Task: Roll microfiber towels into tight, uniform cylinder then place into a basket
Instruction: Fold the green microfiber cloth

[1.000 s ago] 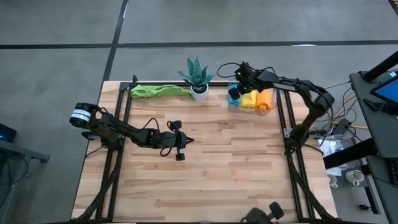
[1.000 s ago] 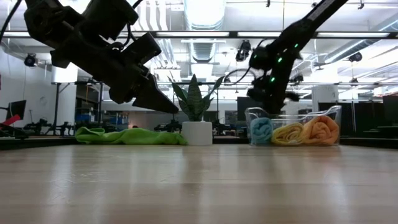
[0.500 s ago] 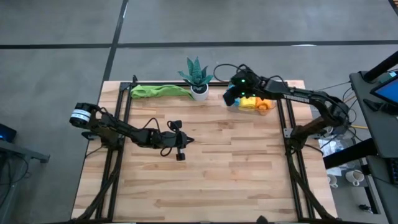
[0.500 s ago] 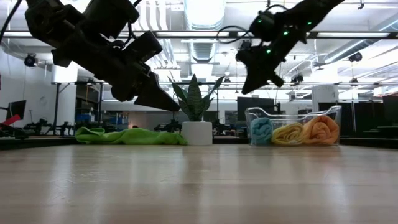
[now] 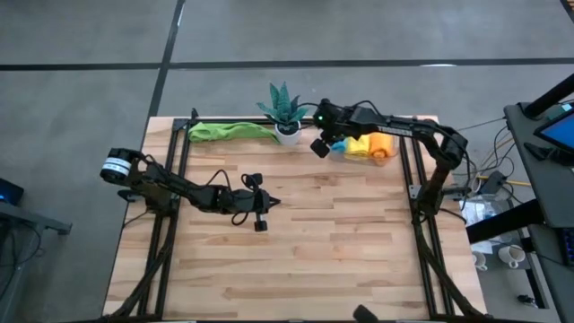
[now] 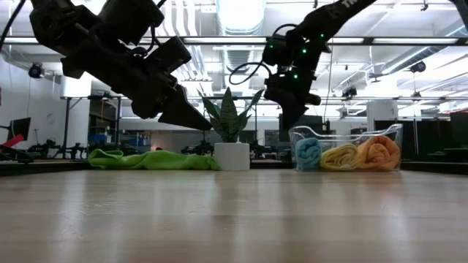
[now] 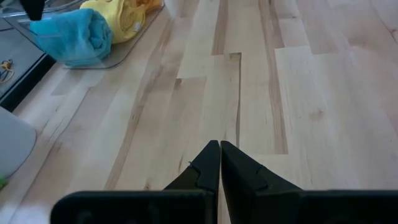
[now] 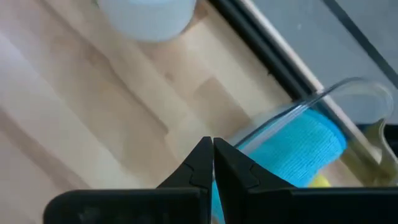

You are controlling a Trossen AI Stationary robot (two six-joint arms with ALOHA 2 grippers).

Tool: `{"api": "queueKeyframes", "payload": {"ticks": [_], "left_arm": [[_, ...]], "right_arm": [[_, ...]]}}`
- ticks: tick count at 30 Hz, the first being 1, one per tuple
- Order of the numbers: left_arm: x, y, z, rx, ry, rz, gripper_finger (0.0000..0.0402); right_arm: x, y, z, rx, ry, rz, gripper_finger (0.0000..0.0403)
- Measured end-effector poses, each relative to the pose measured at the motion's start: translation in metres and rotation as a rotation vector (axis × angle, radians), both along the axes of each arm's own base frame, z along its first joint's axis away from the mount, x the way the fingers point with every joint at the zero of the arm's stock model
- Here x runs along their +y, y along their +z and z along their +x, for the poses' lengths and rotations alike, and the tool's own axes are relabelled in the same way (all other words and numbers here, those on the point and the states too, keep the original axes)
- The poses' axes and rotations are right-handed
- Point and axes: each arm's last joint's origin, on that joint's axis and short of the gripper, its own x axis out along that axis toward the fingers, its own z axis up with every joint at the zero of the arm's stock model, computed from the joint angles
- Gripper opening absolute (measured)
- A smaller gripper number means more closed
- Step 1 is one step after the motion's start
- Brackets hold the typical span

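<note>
Three rolled microfiber towels, blue [image 6: 307, 155], yellow [image 6: 338, 157] and orange [image 6: 376, 153], lie side by side in the clear basket [image 5: 381, 157] at the table's far right. An unrolled green towel [image 5: 229, 131] lies flat along the far edge, left of the plant. My right gripper [image 5: 317, 148] is shut and empty, hanging above the table just left of the basket's blue end [image 8: 305, 152]. My left gripper [image 5: 273, 203] is shut and empty, hovering over the middle of the table.
A spiky green plant in a white pot [image 5: 286, 131] stands at the far edge between the green towel and the basket, close to my right gripper. Bare wood [image 5: 341, 242] stretches across the table's middle and near side.
My right gripper has left the space over the basket and gone toward the table's left edge, rolling a little on the way; it now hangs between the pot and the basket, still shut. The towels in the basket have kept still.
</note>
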Motion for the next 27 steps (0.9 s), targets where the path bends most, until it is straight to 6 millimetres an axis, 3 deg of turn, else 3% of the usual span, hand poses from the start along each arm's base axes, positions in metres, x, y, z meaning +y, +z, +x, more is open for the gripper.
{"api": "queueKeyframes", "payload": {"ticks": [11,14,18,22,27], "left_arm": [[0.0,0.001,0.001,-0.004,0.004,0.0,0.0],[0.002,0.007,0.002,-0.027,0.088,0.049,0.0],[0.011,0.023,-0.005,-0.085,0.347,0.173,0.0],[0.032,0.044,-0.016,-0.065,0.516,0.271,0.0],[0.081,0.068,-0.025,0.064,0.501,0.122,0.0025]], "right_arm": [[0.028,0.007,-0.016,0.104,0.031,0.056,0.0008],[0.042,0.024,-0.017,0.017,0.063,0.013,0.0008],[0.071,0.057,-0.027,-0.181,0.13,-0.067,0.0008],[0.108,0.069,-0.05,-0.36,0.199,-0.117,0.0008],[0.151,0.049,-0.08,-0.514,0.282,-0.132,0.0008]]}}
